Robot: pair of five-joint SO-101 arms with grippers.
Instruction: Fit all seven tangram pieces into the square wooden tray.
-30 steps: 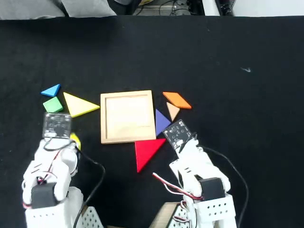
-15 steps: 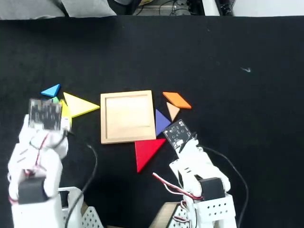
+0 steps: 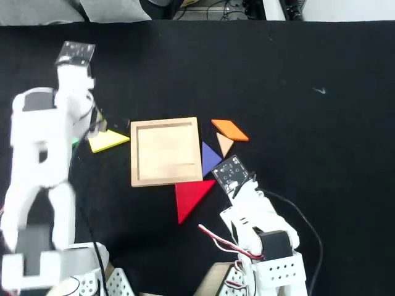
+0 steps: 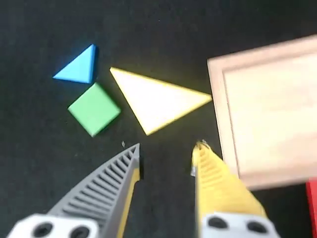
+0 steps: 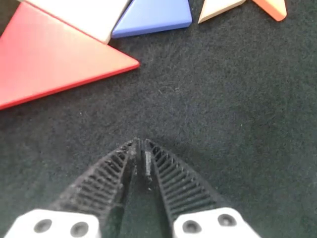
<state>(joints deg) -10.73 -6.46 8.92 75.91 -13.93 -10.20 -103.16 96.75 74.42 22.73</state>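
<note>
Bare cloth (image 3: 308,123) beyond tray (image 3: 134,154), yellow triangle (image 3: 108,140) flanking one side (red triangle (image 3: 191,197) another)

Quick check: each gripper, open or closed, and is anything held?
Left gripper: open, holding nothing.
Right gripper: closed, holding nothing.

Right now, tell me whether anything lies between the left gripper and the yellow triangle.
Nothing visible does. The open left gripper faces the yellow triangle across bare black table; the green square and wooden tray lie aside.
</note>
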